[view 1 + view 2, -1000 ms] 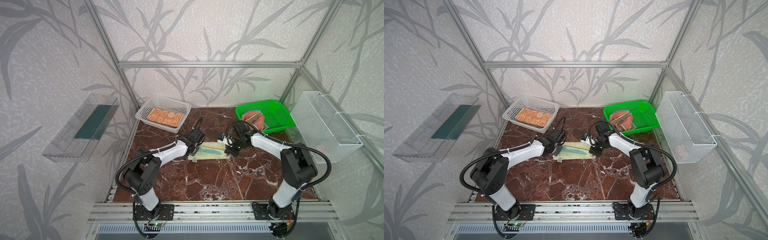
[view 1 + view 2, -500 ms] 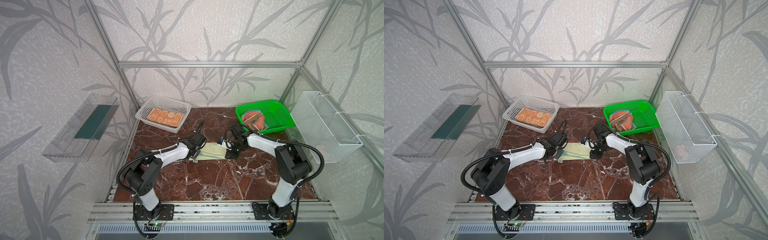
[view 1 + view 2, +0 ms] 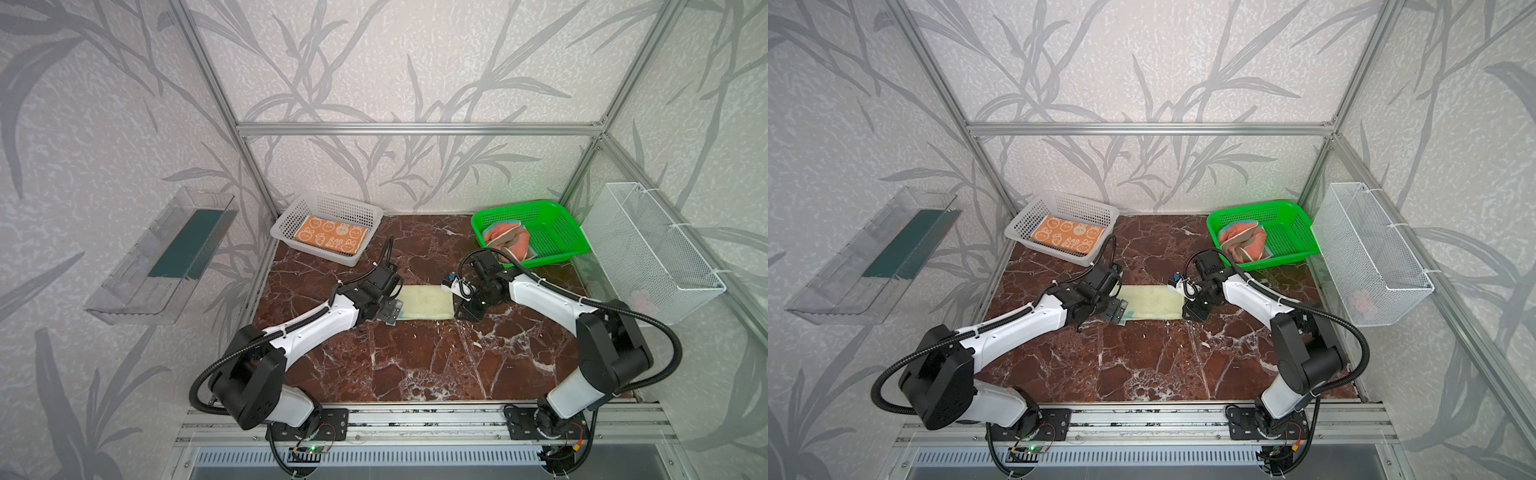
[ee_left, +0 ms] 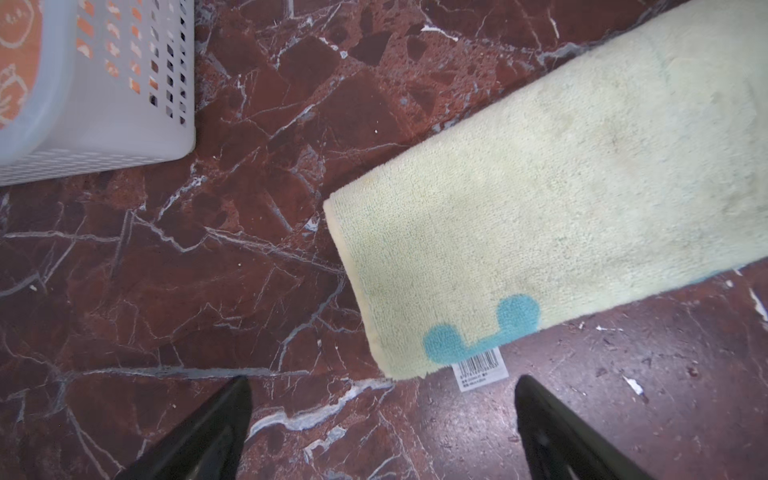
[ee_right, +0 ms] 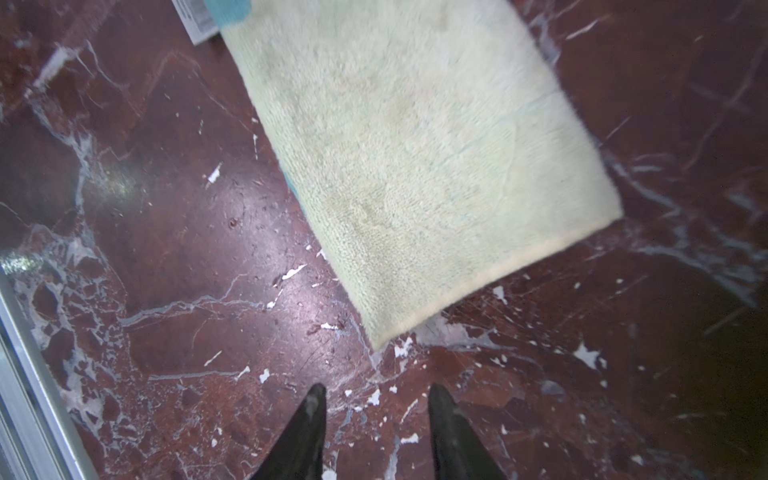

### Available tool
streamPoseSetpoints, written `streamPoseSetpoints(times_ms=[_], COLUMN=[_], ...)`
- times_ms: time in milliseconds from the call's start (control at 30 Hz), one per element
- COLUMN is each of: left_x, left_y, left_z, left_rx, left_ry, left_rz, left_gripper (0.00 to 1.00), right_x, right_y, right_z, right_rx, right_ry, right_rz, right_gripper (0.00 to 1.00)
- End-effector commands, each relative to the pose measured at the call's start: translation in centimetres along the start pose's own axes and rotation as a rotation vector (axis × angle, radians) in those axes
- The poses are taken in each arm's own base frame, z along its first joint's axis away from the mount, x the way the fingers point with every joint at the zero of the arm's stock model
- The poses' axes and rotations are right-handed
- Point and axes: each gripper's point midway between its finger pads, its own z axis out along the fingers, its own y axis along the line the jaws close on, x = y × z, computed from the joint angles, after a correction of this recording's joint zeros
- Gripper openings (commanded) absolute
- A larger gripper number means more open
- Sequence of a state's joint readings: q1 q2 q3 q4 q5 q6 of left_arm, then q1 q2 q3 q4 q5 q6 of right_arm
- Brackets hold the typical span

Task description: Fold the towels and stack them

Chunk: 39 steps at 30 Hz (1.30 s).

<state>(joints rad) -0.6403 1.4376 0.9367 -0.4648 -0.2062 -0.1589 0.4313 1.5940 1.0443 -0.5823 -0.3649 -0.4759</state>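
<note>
A marble table (image 3: 415,365) sits inside a metal-framed booth with leaf-patterned walls, and two white and black robot arms reach in from the near edge. In both top views, a pale yellow towel (image 3: 424,302) lies flat at the middle of the table, folded into a long strip running left to right between the two arms. The left gripper (image 4: 381,384) hangs just off the strip's left end, its two black fingers (image 4: 216,428) spread wide with only bare marble between them. In the left wrist view, that end of the towel shows a teal shape (image 4: 478,332) at the fold, and a small barcode tag (image 4: 482,370) sticks out from under it. The right gripper (image 5: 376,395) hangs just off the strip's right end, its fingers (image 5: 303,432) parted by a narrower gap, holding nothing and clear of the cloth. At the back left stands a white basket (image 3: 328,208) holding an orange towel (image 3: 331,235), folded flat, with white bunnies printed on it. At the back right, a green basket (image 3: 552,232) holds a pink towel (image 3: 505,241) in a crumpled heap at its left side. A wire basket (image 3: 648,249) hangs on the right wall, and a clear tray (image 3: 162,257) is fixed to the left wall.
</note>
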Motion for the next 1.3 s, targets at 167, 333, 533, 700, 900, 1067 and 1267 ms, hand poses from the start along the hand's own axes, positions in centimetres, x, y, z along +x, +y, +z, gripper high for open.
streamPoseSetpoints(times_ms=[167,333,533,700,900,1067,1267], left_x=[0.5,1.0,2.3,2.5,2.4,3.6,4.9], left_y=[0.7,1.5,1.2,0.0,-1.3,-2.9,-3.3], left_z=[2.4,4.0,5.7,7.3,7.9,9.1,9.7], left_rx=[0.114,0.135,0.114,0.162,0.235,0.297,0.307], left_ry=[0.017,0.004,0.161,0.184,0.198,0.256,0.285], left_rz=[-0.311,-0.428,-0.423,-0.463,-0.503,-0.536,-0.56], left_gripper=[0.99,0.99,0.99,0.99,0.95,0.85,0.63], right_x=[-4.6,-5.3,-5.2,-4.3,-2.5,-2.1,-1.9], right_y=[0.0,0.1,-0.7,-1.1,-1.4,-1.2,-1.2], right_z=[-0.8,1.7,5.5,7.4,8.2,8.7,8.7], right_rx=[0.073,0.115,0.098,0.099,0.125,0.113,0.113], right_ry=[-0.137,-0.075,-0.07,-0.037,0.038,0.055,0.061], right_rz=[0.177,0.248,0.399,0.454,0.476,0.484,0.476], right_gripper=[0.42,0.42,0.41,0.37,0.35,0.35,0.35])
